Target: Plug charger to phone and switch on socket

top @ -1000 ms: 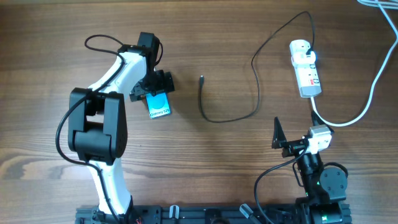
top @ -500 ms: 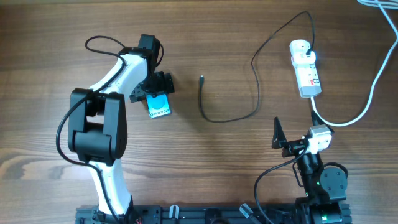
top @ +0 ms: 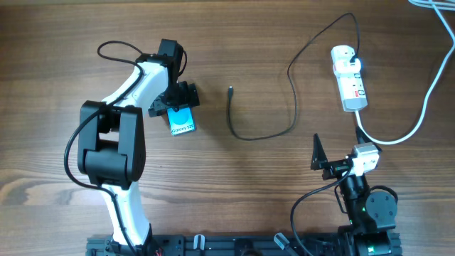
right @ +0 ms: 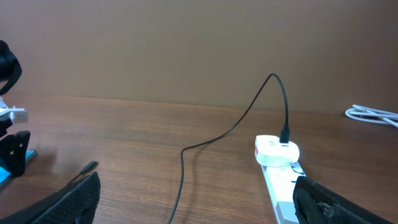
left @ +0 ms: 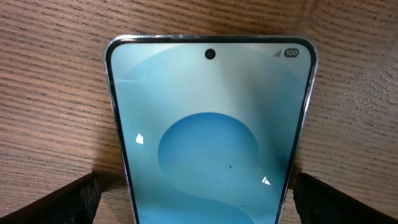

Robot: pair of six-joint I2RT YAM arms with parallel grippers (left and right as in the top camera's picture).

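The phone point(top: 183, 122) lies flat on the table, teal-blue screen up, and fills the left wrist view point(left: 211, 124). My left gripper point(top: 175, 102) is open and straddles the phone's far end, with a gap between each finger and the phone's edges point(left: 199, 199). The charger's black cable point(top: 264, 136) runs from its loose plug tip point(top: 230, 90) in a loop to the white adapter point(top: 343, 53), which sits plugged into the socket strip point(top: 352, 91). My right gripper point(top: 319, 158) is open and empty, well short of the cable point(right: 181, 168) and the socket point(right: 283, 186).
The socket's thick white cord point(top: 421, 114) curves away to the upper right into a coil on the table; it also shows in the right wrist view point(right: 373, 115). The arm bases stand along the front edge. The table is bare brown wood.
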